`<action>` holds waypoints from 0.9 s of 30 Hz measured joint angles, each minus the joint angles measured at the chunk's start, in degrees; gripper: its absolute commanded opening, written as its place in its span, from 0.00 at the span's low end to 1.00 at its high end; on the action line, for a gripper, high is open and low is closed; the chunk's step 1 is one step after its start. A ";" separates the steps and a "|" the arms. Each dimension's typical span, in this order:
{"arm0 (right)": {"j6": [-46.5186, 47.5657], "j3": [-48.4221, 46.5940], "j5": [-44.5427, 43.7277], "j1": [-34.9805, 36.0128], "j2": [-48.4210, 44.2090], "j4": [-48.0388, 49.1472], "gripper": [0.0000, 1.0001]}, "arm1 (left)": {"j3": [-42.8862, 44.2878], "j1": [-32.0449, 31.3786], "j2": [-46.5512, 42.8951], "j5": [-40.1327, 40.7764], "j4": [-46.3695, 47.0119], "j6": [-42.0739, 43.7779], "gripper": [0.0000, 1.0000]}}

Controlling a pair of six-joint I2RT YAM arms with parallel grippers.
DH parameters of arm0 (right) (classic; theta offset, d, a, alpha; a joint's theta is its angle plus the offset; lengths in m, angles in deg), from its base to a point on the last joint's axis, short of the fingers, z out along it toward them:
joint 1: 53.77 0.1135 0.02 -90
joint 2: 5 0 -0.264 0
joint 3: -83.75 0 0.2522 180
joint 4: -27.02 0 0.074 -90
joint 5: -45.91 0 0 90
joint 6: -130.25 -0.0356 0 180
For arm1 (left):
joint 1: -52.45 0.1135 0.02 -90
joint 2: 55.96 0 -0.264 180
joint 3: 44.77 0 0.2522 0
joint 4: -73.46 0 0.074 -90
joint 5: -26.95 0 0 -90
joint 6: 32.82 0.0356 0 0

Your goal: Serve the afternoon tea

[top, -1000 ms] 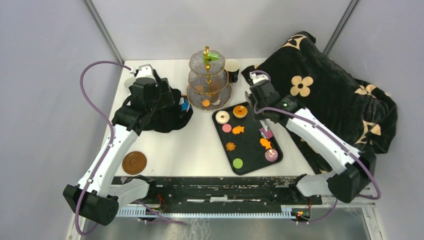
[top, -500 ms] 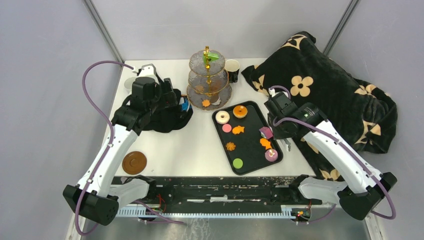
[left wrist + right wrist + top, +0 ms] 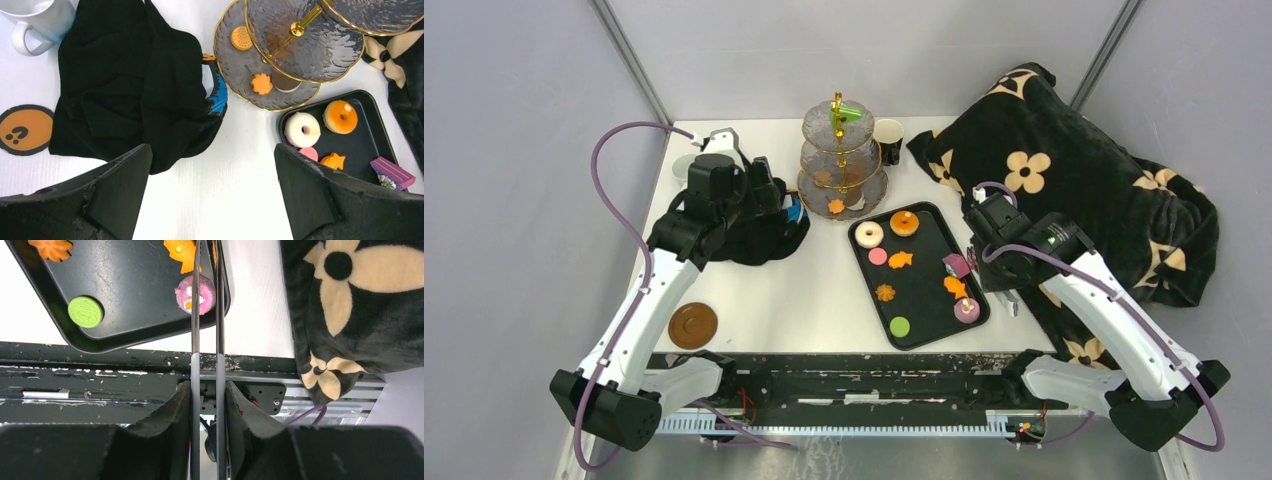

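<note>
The afternoon tea treats lie on a black tray: a white donut, an orange donut, a purple cube, a green disc and a pink treat. Orange cookies sit on the bottom plate of a three-tier glass stand. My right gripper is shut on thin metal tongs, whose blades reach over the tray's near right corner beside the pink treat. My left gripper hangs open above bare table between a black cloth and the tray.
A black blanket with cream flowers covers the right side, close to my right arm. A white mug, an orange coaster, a brown coaster and a dark cup stand around. The table's front rail lies below the tray.
My right arm has swung from the tray's far right corner toward its near right corner, carrying the tongs. The left arm has barely moved.
</note>
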 measured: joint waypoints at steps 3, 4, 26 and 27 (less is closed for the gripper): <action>0.02 0.17 0.74 0.00 -0.59 -0.57 0.37 | -0.02 0.00 0.00 -0.24 0.00 0.00 0.99; 0.04 0.20 1.29 0.00 -0.68 -0.72 0.37 | -0.07 0.00 0.00 -0.28 0.02 0.00 0.99; 3.89 0.31 2.51 0.00 3.93 2.43 0.50 | -1.66 0.00 -1.55 0.61 -0.22 0.00 0.99; 4.13 0.31 2.51 0.02 4.15 2.58 0.50 | -1.66 0.00 -1.55 0.72 -0.22 0.00 0.99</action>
